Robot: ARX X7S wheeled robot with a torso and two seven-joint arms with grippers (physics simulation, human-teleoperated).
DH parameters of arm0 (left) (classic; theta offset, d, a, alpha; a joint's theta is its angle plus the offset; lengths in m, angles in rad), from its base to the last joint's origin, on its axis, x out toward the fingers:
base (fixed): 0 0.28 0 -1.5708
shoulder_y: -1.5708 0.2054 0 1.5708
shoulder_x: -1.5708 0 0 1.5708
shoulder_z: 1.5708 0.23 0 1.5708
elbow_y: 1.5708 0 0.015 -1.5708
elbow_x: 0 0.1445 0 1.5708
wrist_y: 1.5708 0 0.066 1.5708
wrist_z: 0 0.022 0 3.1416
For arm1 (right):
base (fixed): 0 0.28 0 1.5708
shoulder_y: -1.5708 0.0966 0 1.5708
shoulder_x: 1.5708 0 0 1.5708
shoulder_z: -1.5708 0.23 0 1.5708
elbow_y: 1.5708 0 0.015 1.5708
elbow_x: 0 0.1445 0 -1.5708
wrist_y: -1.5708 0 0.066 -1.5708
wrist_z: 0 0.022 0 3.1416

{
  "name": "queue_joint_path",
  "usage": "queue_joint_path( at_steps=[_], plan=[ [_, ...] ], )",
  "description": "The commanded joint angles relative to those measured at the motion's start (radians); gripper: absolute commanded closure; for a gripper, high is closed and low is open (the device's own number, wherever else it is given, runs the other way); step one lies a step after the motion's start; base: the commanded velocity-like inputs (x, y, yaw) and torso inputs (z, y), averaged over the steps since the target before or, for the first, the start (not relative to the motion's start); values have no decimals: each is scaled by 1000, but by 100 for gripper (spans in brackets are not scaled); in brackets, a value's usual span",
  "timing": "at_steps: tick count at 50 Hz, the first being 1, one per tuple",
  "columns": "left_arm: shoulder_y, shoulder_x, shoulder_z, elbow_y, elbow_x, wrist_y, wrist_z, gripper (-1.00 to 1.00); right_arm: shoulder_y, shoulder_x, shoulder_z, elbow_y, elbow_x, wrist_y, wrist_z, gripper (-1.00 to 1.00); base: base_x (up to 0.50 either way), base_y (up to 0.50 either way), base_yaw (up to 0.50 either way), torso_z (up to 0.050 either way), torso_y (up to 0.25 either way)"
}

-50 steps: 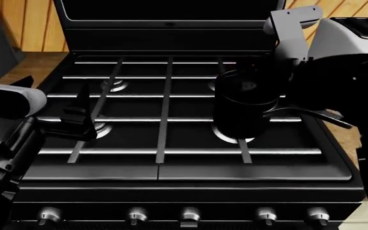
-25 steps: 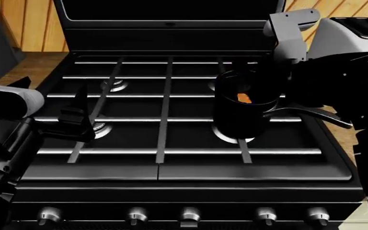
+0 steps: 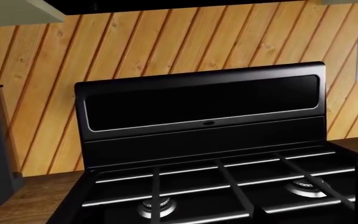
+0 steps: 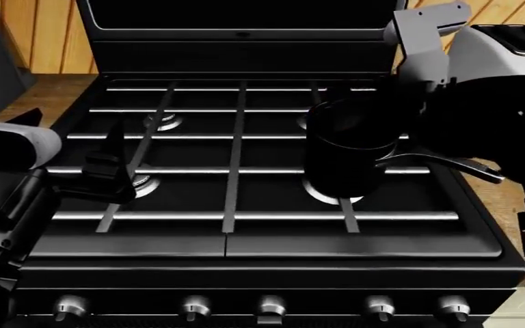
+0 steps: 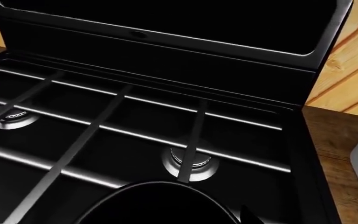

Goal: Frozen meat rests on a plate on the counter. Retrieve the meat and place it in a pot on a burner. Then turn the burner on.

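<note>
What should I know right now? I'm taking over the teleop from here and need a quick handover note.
Left gripper: over the front left burner, nothing visibly held; open or shut unclear.
Right arm: raised behind the pot; its gripper is lost in shadow.
The pot sits on the front right burner.
The meat is not visible now; half a second ago an orange lump showed inside the pot, so the drop looks done.
Left: turn that burner on with a front knob; which one is not shown.
</note>
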Motion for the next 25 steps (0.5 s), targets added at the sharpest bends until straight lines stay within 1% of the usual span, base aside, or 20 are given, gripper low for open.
queue_joint_path(
  at_steps=[1, 9, 25],
  plan=[
    [-13, 1, 17, -1, -2, 0, -4, -100, -73, 57, 105, -227, 107, 33, 164, -100, 0, 0, 0, 0, 0],
    [-30, 3, 46, -7, 8, 3, 5, -100, -128, 92, 165, -386, 175, 38, 265, -100, 0, 0, 0, 0, 0],
    [-36, 0, 72, -11, 29, 15, 14, -100, -159, 116, 238, -515, 243, 4, 321, -100, 0, 0, 0, 0, 0]
  ],
)
